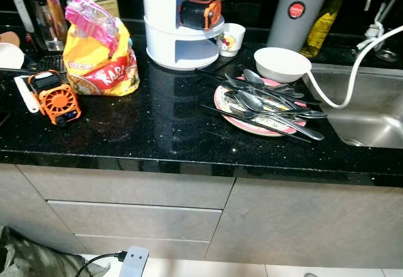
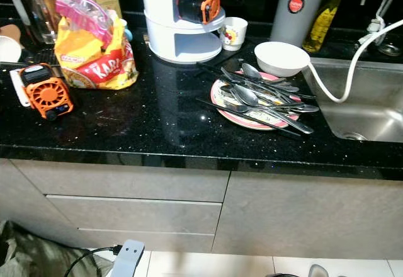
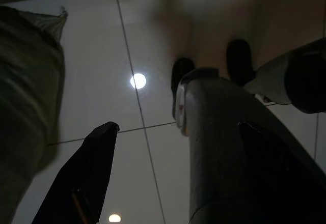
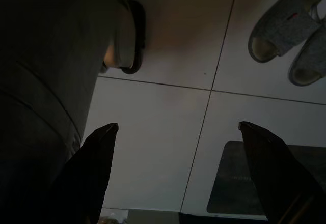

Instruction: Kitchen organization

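Black granite counter with dishes by the sink; both arms hang low over the floor.

Left eye view: we log a black speckled stone countertop [image 1: 157, 132]. Toward its sink end lies a pink-rimmed round plate [image 1: 234, 118] piled with steel spoons and dark chopsticks [image 1: 271, 104], a white ceramic bowl [image 1: 281, 63] touching its far side. The steel sink basin [image 1: 365, 110] sits at the right end, a white hose [image 1: 340, 94] drooping into it. At the back edge stands a white tiered round rack [image 1: 179, 22]; toward the left end, a yellow-and-red snack bag [image 1: 101, 63] and an orange handheld fan [image 1: 55, 97].
Left wrist view: the left gripper [image 3: 168, 152] hangs over pale floor tiles [image 3: 102, 56], fingers spread wide apart, holding nothing.
Right wrist view: the right gripper [image 4: 175, 158], likewise spread and empty, hangs above tiles near grey slippers [image 4: 290, 28].
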Robot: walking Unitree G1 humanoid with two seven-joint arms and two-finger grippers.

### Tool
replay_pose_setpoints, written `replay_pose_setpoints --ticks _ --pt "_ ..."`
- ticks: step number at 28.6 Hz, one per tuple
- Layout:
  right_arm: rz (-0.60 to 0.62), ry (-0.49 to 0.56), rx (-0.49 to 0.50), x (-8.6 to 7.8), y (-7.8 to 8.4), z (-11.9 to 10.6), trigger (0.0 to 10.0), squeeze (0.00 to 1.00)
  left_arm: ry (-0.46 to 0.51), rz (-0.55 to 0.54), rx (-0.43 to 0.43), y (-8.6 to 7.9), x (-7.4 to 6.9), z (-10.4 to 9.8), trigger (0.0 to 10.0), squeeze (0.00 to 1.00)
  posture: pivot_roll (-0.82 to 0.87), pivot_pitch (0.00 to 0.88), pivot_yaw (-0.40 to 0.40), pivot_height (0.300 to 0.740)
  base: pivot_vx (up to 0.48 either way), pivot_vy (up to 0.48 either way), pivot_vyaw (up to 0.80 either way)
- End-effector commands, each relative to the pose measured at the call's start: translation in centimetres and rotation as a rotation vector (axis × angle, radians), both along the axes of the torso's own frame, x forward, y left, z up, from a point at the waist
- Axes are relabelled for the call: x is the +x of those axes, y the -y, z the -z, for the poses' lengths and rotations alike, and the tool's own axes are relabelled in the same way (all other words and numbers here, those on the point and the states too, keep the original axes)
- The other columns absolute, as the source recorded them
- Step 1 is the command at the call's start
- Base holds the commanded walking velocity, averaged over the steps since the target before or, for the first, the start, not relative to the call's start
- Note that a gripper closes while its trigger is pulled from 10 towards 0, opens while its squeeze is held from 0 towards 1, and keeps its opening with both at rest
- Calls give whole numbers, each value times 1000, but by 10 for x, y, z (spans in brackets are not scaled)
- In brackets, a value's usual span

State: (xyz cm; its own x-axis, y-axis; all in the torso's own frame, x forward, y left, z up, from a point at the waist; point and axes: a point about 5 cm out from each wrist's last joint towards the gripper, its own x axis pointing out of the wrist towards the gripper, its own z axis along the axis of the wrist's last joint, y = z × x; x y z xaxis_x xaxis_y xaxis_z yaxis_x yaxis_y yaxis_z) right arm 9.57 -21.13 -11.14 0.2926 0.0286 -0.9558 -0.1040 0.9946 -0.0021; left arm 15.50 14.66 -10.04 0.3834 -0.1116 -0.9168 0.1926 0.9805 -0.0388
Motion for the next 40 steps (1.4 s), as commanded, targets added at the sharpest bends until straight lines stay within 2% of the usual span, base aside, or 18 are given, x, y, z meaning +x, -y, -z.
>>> replay_pose_setpoints --ticks 1,11,18,32,40 --pt "1 -16 12 -4 -2 1 10000 0 -50 -1 -16 4 -12 5 10000 0 -14 29 -47 740 0 -446 0" --pt "7 -17 9 -5 -2 1 10000 0 -58 -17 -22 4 -14 5 10000 0 -9 36 -49 740 0 -453 0" --pt "-1 -22 9 -5 -2 2 10000 0 -67 -40 -18 4 -15 6 10000 0 -4 42 -51 740 0 0 -62" --pt "-27 -31 8 -5 -2 1 10000 0 -67 -52 -25 4 -14 6 10000 0 -4 43 -52 740 0 0 -749" --pt "-18 -19 20 -4 -2 1 10000 0 -68 -50 -25 4 -15 6 10000 0 -5 46 -54 740 0 0 0"
